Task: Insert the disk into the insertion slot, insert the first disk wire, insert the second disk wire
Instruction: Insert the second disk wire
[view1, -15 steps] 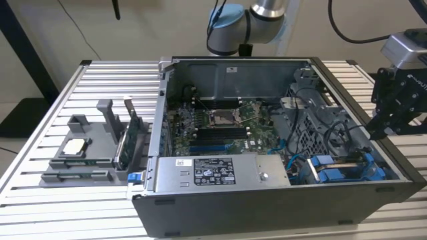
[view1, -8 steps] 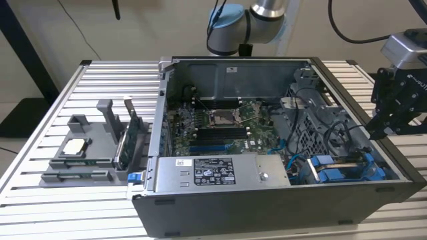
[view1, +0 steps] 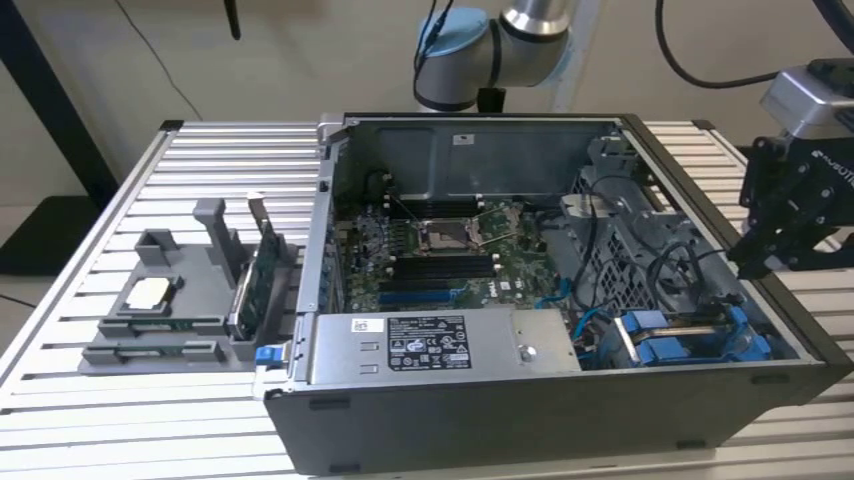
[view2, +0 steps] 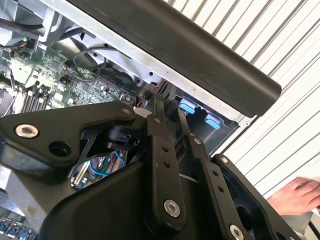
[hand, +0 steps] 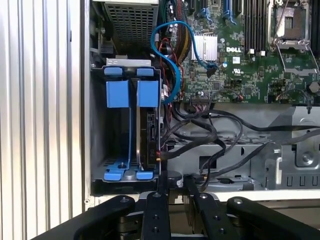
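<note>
One gripper (hand: 176, 181), two blue carriers (hand: 118, 94), perhaps seated

Matt black gripper (hand: 176, 184), blue plastic tabs (hand: 120, 93), ribbed metal table (hand: 40, 100)

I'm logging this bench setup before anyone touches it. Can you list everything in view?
table: one, silver slats, under everything.
case: one, dark grey, open, on the table.
motherboard: one, green, inside the case.
power supply: one, grey, labelled, beside the motherboard.
slot: one, dark grey, in a case corner.
carriers: two, blue, in the slot.
disk: one, dark edge showing, in the slot.
cables: several, blue and black, between slot and motherboard.
holder: one, grey, the exterior view's left of the case, carrying parts.
hand: one, over the table.
arm: one, silver and blue, behind the case.
gripper: one, black, over the slot's corner.
</note>
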